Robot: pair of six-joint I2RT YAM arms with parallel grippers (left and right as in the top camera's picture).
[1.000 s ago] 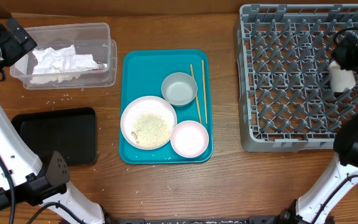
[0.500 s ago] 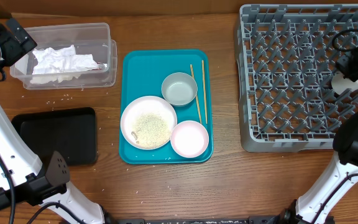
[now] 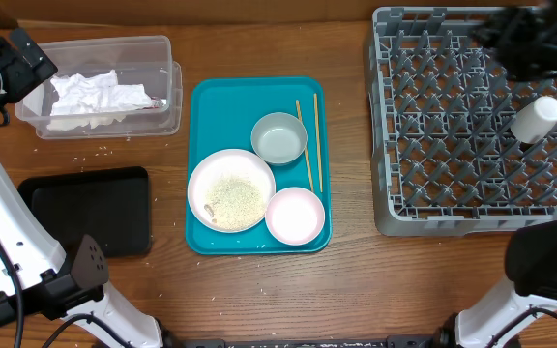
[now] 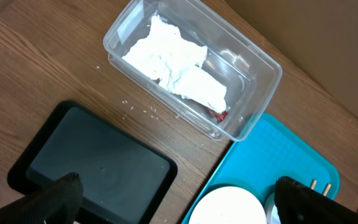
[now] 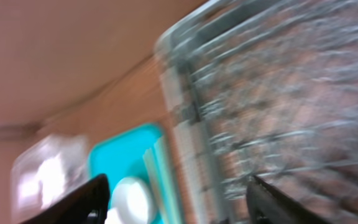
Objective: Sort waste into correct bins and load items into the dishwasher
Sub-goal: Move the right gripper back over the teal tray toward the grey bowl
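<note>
Teal tray [image 3: 216, 111] at centre of the overhead frame, long side running top to bottom, on a wood-grain table [image 3: 356, 290], plain brown panel [image 4: 328, 31] upper right in the left wrist view

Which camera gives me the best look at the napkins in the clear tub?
Left wrist: the napkins lie in the clear tub, close and sharp. Overhead shows them too, but smaller. Right wrist is motion-blurred; I cannot make them out.

The serving tray [image 3: 230, 111] is teal, the latticed rack [image 3: 383, 126] grey, the shallow tray [image 3: 90, 208] black, the napkins [image 3: 90, 97] white.
</note>
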